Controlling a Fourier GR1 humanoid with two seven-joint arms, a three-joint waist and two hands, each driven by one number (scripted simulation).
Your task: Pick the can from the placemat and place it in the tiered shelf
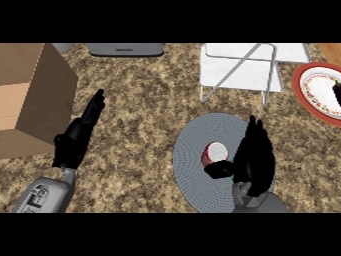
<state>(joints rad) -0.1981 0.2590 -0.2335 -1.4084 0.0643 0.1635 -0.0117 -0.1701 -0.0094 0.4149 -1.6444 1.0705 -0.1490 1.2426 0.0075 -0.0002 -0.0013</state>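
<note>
Head view: right hand (253,161), fingers straight, thumb out, stands beside the can (215,152).

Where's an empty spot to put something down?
The biggest bare counter lies between the left hand and the placemat, up to the tiered shelf. Right side is crowded: right hand by the can, shelf and plate close together.

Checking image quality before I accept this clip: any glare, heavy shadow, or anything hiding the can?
Head view: even light, no glare on the counter, no heavy shadow on the placemat; the right hand overlaps the right side of the can; the plate is cut by the picture's right edge.
</note>
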